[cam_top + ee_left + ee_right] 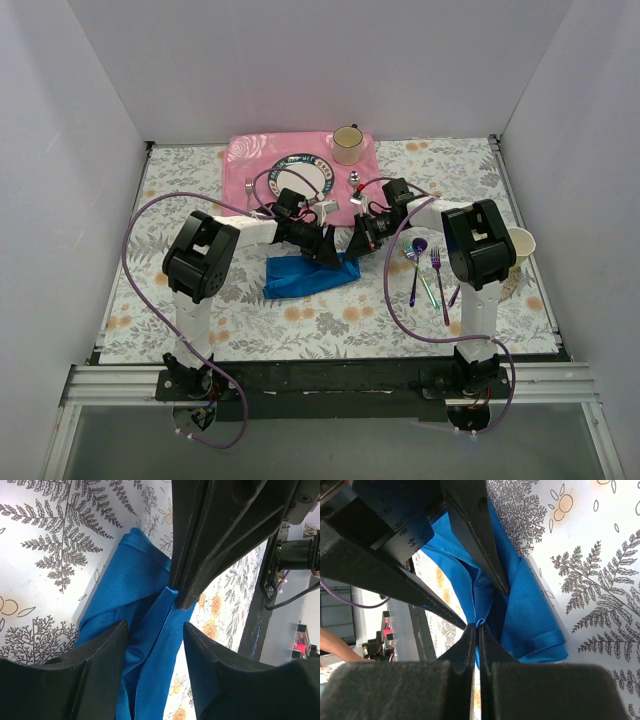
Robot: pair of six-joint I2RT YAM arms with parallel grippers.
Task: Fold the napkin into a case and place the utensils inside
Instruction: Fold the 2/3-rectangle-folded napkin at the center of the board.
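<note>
The blue napkin (300, 277) lies crumpled on the floral tablecloth between the arms, partly lifted at its right end. My right gripper (351, 249) is shut on a raised fold of it; in the right wrist view the gripper (479, 626) pinches a small loop of the napkin (527, 600). My left gripper (327, 257) is open just beside it. In the left wrist view its jaws (155, 635) straddle the raised napkin (132, 575) without touching it. The iridescent utensils (428, 268) lie to the right, beside the right arm. No case has been formed.
A pink placemat (245, 165) at the back holds a plate (300, 172), a mug (347, 145), a silver fork and a silver spoon (355, 182). A paper cup (522, 245) stands at the right. Purple cables loop beside both arms.
</note>
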